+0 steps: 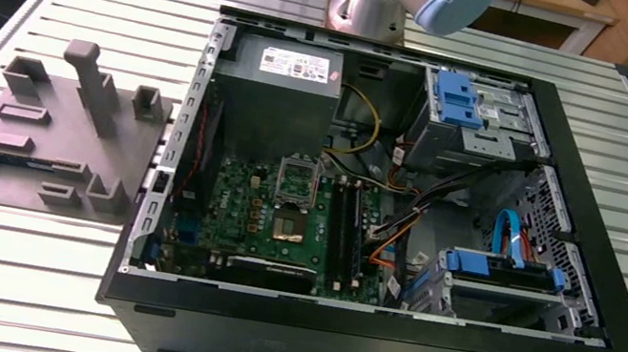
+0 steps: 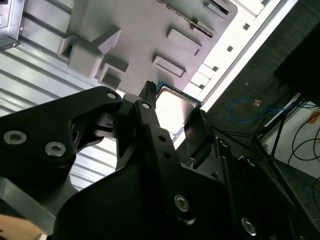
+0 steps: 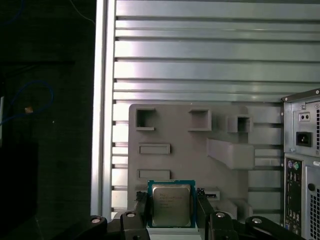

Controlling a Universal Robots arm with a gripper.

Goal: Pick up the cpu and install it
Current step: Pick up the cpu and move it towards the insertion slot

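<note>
The gripper (image 3: pixel 172 207) is clamped on the cpu (image 3: pixel 171 200): in both wrist views one black finger (image 2: pixel 148 102) bears on each of two opposite edges of the chip, silver top facing the first wrist view. The held cpu (image 2: pixel 174 107) hangs clear above the grey fixture plate (image 3: pixel 175 130), over the plate's edge region near several rectangular recesses. The plate lies flat on the slatted aluminium table (image 3: pixel 200 50). In the exterior view, the open computer case (image 1: pixel 362 344) stands just beside the plate (image 1: pixel 49 139), on the exterior view's right of it, motherboard (image 1: pixel 268 216) exposed.
</note>
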